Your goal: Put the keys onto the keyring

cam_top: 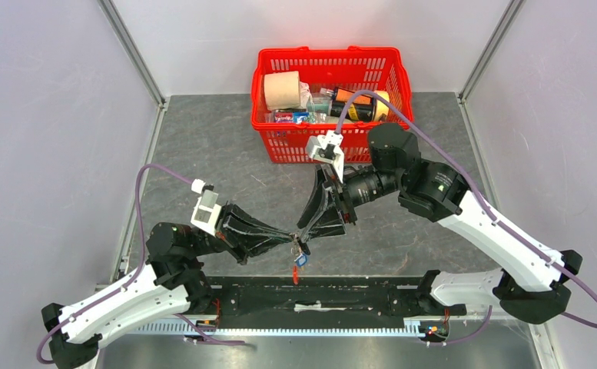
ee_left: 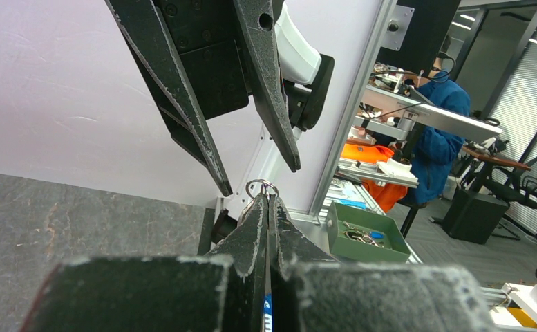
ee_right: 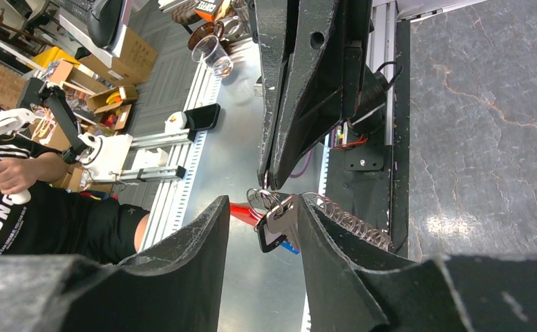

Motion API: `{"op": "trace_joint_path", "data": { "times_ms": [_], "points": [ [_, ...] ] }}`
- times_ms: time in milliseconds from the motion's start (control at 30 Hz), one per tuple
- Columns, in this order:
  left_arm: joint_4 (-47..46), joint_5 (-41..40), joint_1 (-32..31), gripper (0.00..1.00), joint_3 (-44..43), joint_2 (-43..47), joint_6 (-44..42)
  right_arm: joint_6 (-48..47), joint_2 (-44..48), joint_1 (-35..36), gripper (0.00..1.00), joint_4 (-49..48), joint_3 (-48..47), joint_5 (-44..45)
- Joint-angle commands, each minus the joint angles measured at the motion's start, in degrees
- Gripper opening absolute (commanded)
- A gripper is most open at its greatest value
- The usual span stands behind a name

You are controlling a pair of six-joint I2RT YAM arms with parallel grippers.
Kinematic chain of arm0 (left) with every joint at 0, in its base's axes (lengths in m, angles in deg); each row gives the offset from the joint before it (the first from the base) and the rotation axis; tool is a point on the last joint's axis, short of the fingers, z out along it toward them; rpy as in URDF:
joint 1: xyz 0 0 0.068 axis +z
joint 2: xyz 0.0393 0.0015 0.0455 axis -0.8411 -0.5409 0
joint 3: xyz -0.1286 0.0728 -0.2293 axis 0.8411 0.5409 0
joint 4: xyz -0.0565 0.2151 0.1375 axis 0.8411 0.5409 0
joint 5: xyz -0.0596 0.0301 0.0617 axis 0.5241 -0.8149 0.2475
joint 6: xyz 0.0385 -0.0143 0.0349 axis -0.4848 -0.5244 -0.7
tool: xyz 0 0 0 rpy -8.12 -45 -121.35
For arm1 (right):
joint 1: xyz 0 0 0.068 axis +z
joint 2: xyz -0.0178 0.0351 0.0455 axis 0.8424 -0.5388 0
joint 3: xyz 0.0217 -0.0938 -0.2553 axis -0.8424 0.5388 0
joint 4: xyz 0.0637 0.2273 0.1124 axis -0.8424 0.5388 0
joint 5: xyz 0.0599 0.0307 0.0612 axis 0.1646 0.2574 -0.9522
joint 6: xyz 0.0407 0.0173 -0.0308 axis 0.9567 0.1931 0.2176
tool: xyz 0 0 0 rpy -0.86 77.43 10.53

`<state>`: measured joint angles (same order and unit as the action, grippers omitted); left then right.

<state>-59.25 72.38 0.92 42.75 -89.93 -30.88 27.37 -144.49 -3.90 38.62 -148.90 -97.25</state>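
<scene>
My left gripper [ee_left: 269, 202] is shut on the keyring, whose small split ring [ee_left: 262, 187] pokes out past the fingertips. In the right wrist view a silver key with a black head [ee_right: 274, 225] and a blue tag [ee_right: 290, 247] hang from the ring [ee_right: 258, 199]. The red strap [ee_right: 243, 211] and the silvery coiled cord [ee_right: 345, 220] hang there too. My right gripper [ee_right: 263, 202] is open around that bundle, and the key lies against one of its fingers [ee_right: 334, 256]. From above, both grippers meet tip to tip over the table's near edge, with the bundle [cam_top: 299, 258] dangling below them.
A red basket [cam_top: 333, 150] holding a tape roll [cam_top: 281, 89] and bottles stands at the back of the grey table, behind my right arm. The arms' black base rail [cam_top: 318, 296] runs directly under the hanging bundle.
</scene>
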Motion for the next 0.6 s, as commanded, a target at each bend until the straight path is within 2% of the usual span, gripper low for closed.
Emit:
{"op": "trace_joint_path", "data": {
  "times_ms": [0, 167, 267, 467, 567],
  "points": [
    [-3.7, -0.1, 0.1, 0.02, -0.6, -0.1, 1.6, -0.9, -0.3, 0.5, 0.48, -2.0, -1.4, -0.2],
    [-3.7, -0.1, 0.1, 0.02, -0.7, -0.1, 1.4, -1.2, -0.7, 0.9, 0.47, -2.0, -1.5, -0.8],
    [-3.7, -0.2, 0.1, 0.02, -0.7, 0.0, 1.5, -1.1, -0.8, 1.2, 0.43, -2.0, -1.5, -0.9],
    [-3.7, -0.4, 0.1, 0.02, -0.7, 0.1, 1.5, -1.3, -0.4, 1.6, 0.27, -1.9, -1.4, -0.9],
    [-3.6, -0.5, 0.1, 0.02, -0.7, 0.2, 1.5, -1.3, -0.1, 1.8, 0.14, -1.8, -1.3, -0.8]
  ]
}}
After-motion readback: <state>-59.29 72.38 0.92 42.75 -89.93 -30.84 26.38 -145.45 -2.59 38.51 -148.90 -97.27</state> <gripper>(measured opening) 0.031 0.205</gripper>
